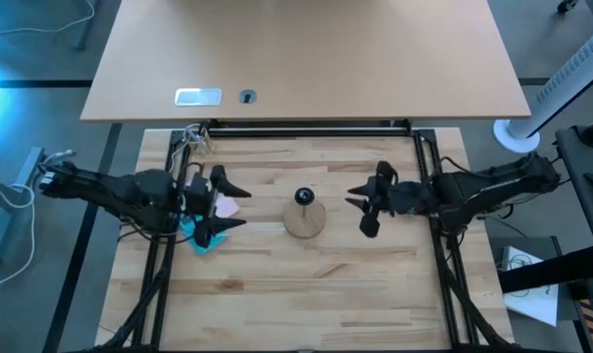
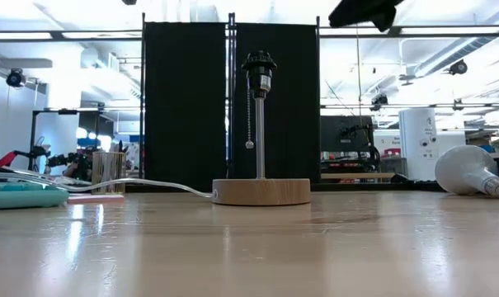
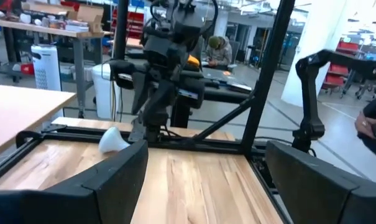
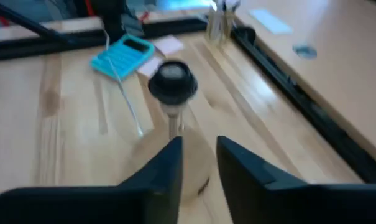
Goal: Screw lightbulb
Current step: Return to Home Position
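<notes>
- Right claw (image 1: 353, 199) narrowly parted, left claw (image 1: 239, 206) wide, both empty, flanking the lamp (image 1: 304, 218).
- I'd withdraw them without nudging the lamp or loose lightbulb (image 2: 468, 172).

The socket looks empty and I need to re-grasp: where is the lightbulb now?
In the low view the lightbulb lies on its side on the table, toward the robot's right, well apart from the lamp and its empty socket.

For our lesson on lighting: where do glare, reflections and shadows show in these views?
Low view: ceiling lights glare white behind the lamp, and the tabletop mirrors them in pale streaks; the lightbulb is brightly lit. High view: even light, no hard shadows.
</notes>
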Robot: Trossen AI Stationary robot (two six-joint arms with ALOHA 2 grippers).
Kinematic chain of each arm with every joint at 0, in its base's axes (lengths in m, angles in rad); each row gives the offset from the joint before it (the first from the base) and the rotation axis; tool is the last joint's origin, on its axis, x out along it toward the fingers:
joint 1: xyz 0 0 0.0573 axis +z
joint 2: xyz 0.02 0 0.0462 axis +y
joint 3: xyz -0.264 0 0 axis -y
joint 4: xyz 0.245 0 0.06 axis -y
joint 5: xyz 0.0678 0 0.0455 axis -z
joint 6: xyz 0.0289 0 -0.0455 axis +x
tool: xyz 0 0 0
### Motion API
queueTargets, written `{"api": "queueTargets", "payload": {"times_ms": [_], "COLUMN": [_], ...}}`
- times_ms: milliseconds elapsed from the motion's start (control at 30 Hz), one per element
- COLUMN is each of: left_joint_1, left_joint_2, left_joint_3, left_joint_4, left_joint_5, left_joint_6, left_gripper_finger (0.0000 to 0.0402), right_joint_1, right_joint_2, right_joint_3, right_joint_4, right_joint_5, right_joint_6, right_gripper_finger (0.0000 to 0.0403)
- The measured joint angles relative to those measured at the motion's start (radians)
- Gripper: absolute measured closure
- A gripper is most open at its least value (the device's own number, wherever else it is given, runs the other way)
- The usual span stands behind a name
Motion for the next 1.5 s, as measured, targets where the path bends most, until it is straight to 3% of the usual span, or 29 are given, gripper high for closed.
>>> {"api": "queueTargets", "payload": {"times_ms": [233, 367, 467, 533, 633, 700, 800, 967, 1100, 1200, 1333, 1500], "left_joint_1": [-0.006, -0.006, -0.006, -0.006, -0.006, -0.006, -0.006, -0.006, -0.006, -0.006, -0.006, -0.006], "left_joint_2": [-0.094, -0.198, -0.282, -0.334, -0.415, -0.462, -0.517, -0.584, -0.639, -0.684, -0.745, -0.775], "left_joint_3": [-0.061, -0.174, -0.265, -0.312, -0.366, -0.398, -0.447, -0.524, -0.591, -0.630, -0.676, -0.690], "left_joint_4": [-0.021, -0.028, -0.007, 0.007, 0.011, 0.012, 0.039, 0.052, 0.130, 0.160, 0.160, 0.138], "left_joint_5": [-0.009, -0.071, -0.079, -0.078, -0.079, -0.079, -0.079, -0.079, -0.079, -0.069, -0.063, -0.060], "left_joint_6": [0.012, -0.030, -0.036, -0.035, -0.035, -0.035, -0.038, -0.036, -0.033, -0.019, -0.009, -0.002], "left_gripper_finger": [0.0086, 0.0086, 0.0086, 0.0086, 0.0086, 0.0086, 0.0086, 0.0086, 0.0086, 0.0086, 0.0086, 0.0086], "right_joint_1": [0.071, 0.116, 0.121, 0.120, 0.119, 0.119, 0.124, 0.154, 0.196, 0.236, 0.288, 0.334], "right_joint_2": [-0.140, -0.272, -0.372, -0.433, -0.514, -0.562, -0.640, -0.767, -0.879, -0.949, -1.034, -1.049], "right_joint_3": [-0.177, -0.334, -0.442, -0.505, -0.557, -0.571, -0.590, -0.706, -0.813, -0.873, -0.910, -0.937], "right_joint_4": [0.271, 0.408, 0.414, 0.412, 0.380, 0.278, 0.200, 0.242, 0.454, 0.585, 0.608, 0.602], "right_joint_5": [0.012, 0.014, 0.027, 0.114, 0.330, 0.376, 0.384, 0.382, 0.381, 0.320, 0.235, 0.249], "right_joint_6": [-0.150, -0.175, -0.131, -0.078, -0.108, 0.011, 0.088, 0.019, -0.078, -0.210, -0.283, -0.304], "right_gripper_finger": [0.0394, 0.0397, 0.0396, 0.0399, 0.0402, 0.0400, 0.0400, 0.0401, 0.0400, 0.0402, 0.0399, 0.0402]}}
